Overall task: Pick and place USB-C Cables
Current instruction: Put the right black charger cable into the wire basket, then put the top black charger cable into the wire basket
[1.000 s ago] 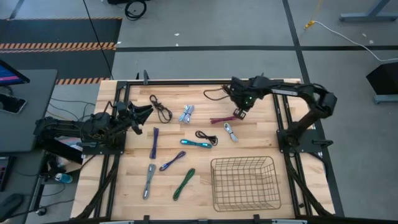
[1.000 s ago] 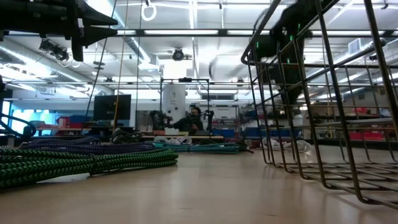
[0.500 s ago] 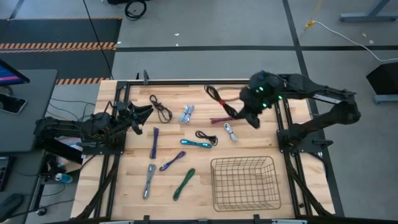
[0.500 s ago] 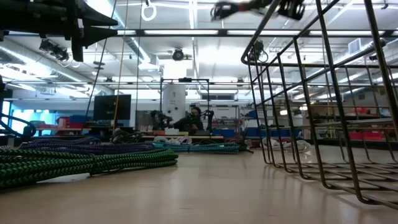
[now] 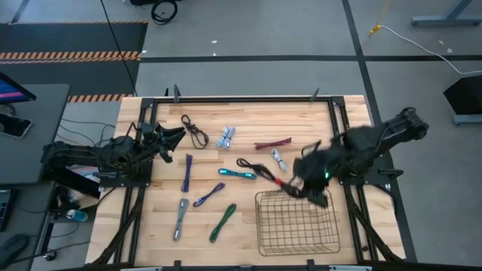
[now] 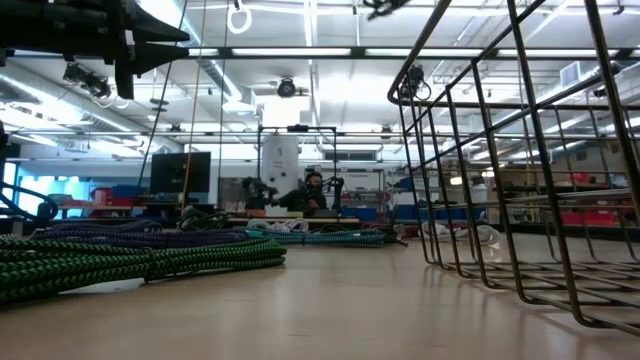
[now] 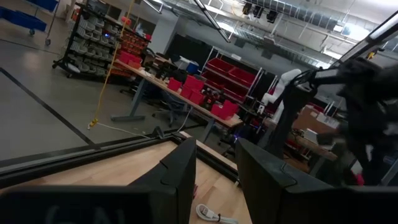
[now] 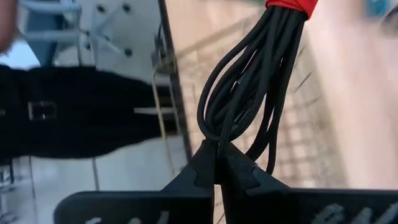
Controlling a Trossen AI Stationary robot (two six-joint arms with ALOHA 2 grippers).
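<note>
The right gripper (image 5: 290, 188), jaws clenched on a black cable (image 8: 249, 93) bound with a red tie, hangs over the far side of the wire basket (image 5: 297, 226), the bundle dangling from the fingertips above the rim; the basket looks empty, so the sorting has seemingly barely begun. Ten other cables, among them a teal one (image 5: 237, 174), a green one (image 5: 223, 221) and a dark red one (image 5: 273, 143), lie scattered on the table (image 5: 248, 120); the left gripper (image 5: 172, 139) waits at the left edge, jaws partly parted, holding nothing.
</note>
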